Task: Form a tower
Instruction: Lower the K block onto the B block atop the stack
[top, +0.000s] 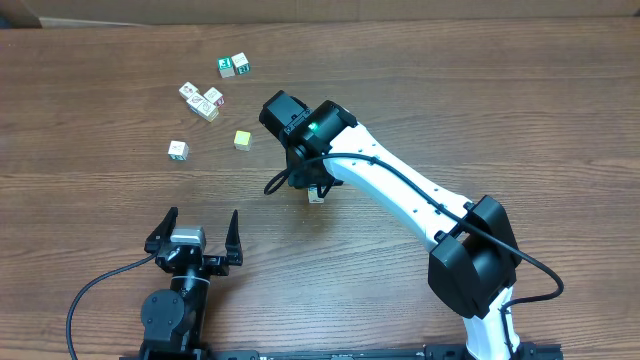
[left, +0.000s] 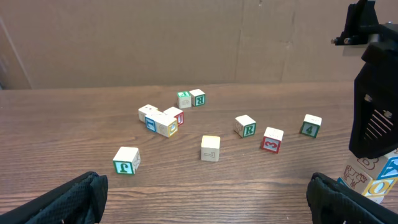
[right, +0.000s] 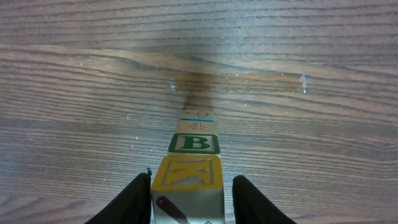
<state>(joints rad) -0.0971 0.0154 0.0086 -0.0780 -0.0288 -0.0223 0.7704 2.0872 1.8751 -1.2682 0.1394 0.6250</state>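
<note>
Fingers (left: 68, 199) on left gripper (top: 203, 214): spread wide, gripping nothing, with loose cubes (left: 165, 123) scattered well ahead. Fingers (right: 134, 202) on right gripper (right: 191, 179): slightly parted, flanking top cube of the tower (right: 194, 144), thin gap showing at right-hand finger. Stands upright directly between them.

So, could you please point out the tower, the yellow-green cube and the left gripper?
tower (right: 194, 144): right wrist view, green B face.
yellow-green cube (top: 242, 139): overhead view, top face.
left gripper (top: 203, 213): overhead view, midway between fingertips.
</note>
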